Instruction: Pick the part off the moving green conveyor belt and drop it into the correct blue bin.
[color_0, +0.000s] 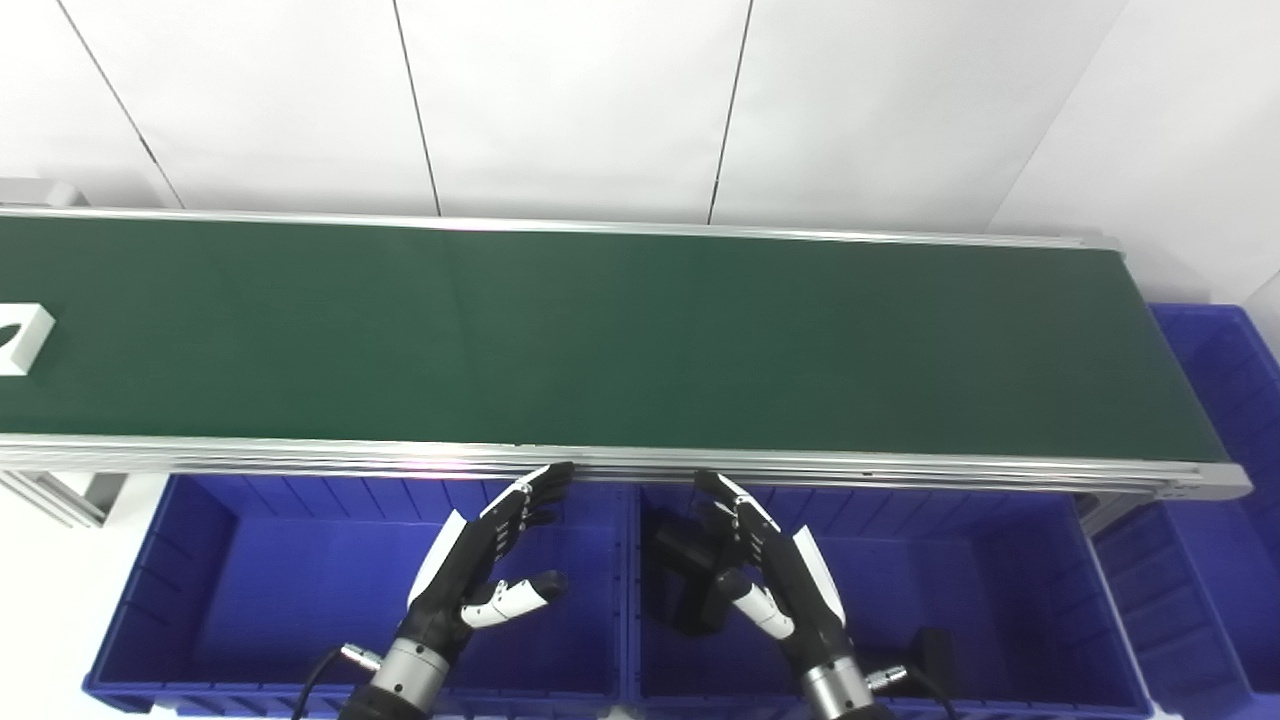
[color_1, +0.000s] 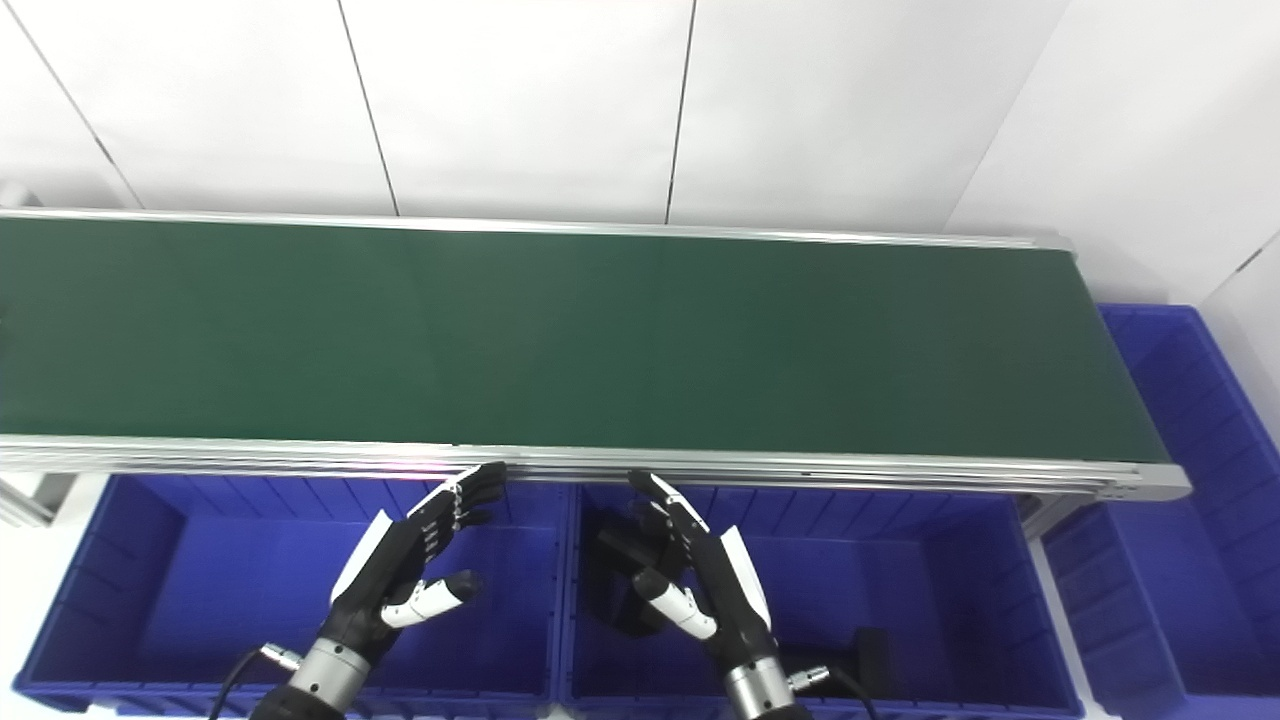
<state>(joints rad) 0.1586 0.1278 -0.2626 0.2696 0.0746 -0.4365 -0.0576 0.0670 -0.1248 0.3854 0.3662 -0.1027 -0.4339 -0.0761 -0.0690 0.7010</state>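
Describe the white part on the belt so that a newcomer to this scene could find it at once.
Start at the long green belt that runs across the picture above the blue bins. Follow it to its far left end: the white part lies there, cut off by the picture's edge. It is the only thing on the belt, blocky, with a dark leaf-shaped hollow.

Probably a factory test cell: green conveyor belt, blue bins, white panel walls
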